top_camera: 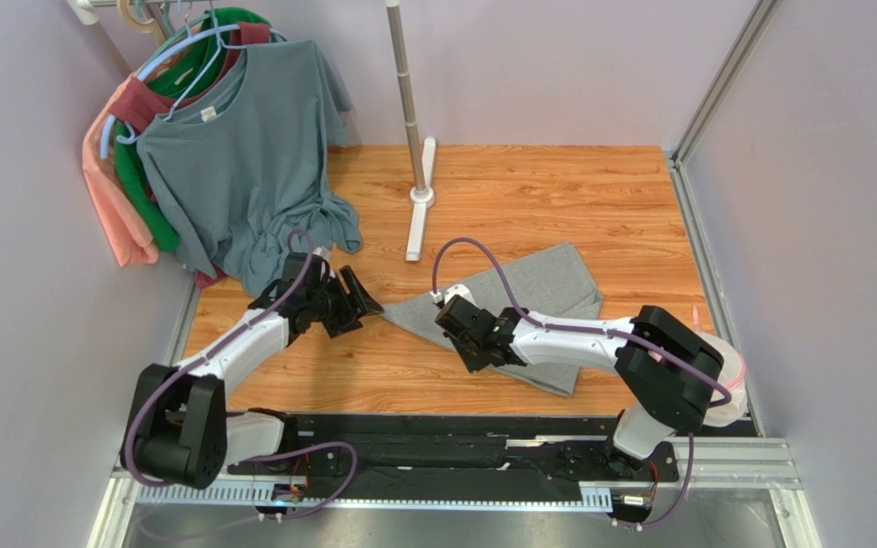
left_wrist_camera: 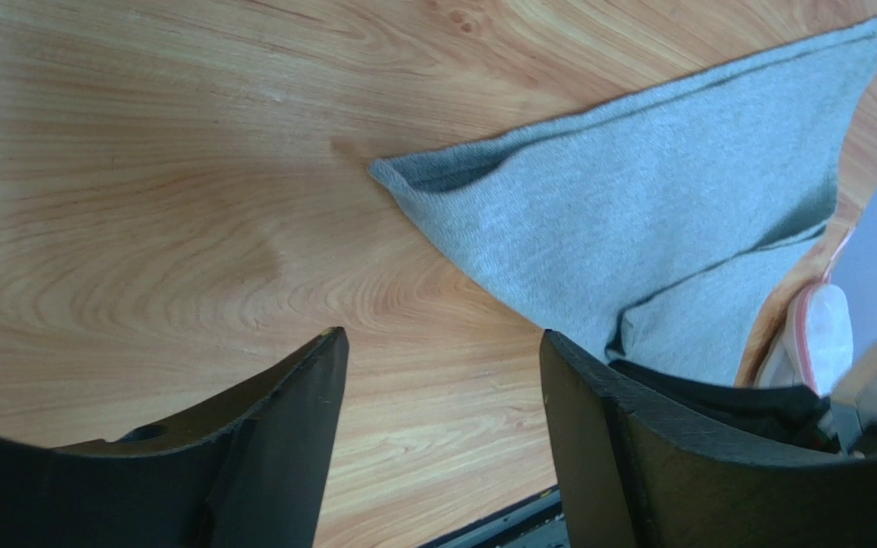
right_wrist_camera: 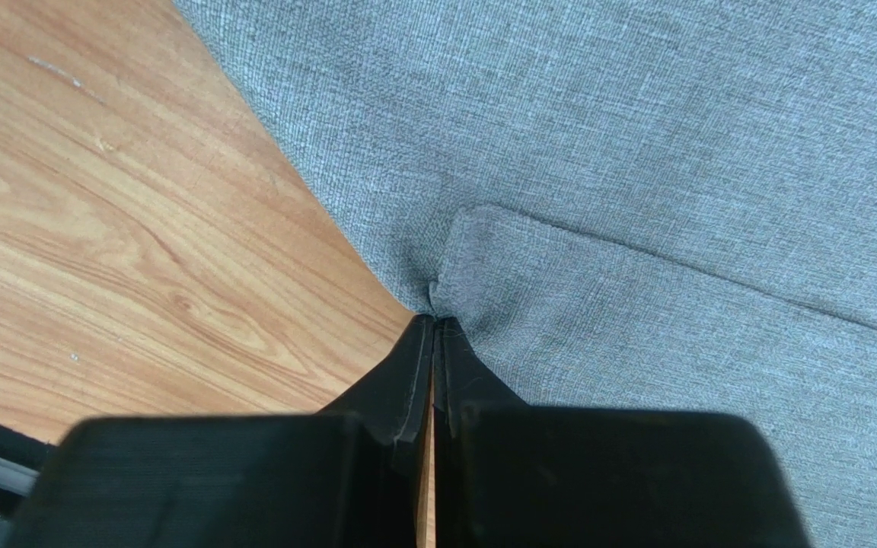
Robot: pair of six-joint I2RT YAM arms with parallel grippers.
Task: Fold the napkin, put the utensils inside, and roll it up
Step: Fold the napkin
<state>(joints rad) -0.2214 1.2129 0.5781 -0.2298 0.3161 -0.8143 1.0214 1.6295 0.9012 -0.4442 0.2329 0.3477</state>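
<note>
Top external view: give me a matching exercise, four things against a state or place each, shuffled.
Things:
1. left end effector
2. right end effector
3. napkin
4. T-shirt

States or places:
A. hanging at the far left
B. shut, pinching a cloth edge
C. open over the bare table, holding nothing
D. lying partly folded, right of centre

Pairs: 1-C, 2-B, 3-D, 4-A

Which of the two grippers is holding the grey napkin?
The right gripper: its jaws are shut on the napkin at its edge, where the cloth puckers. The left gripper is open over the table, not touching the napkin.
</note>
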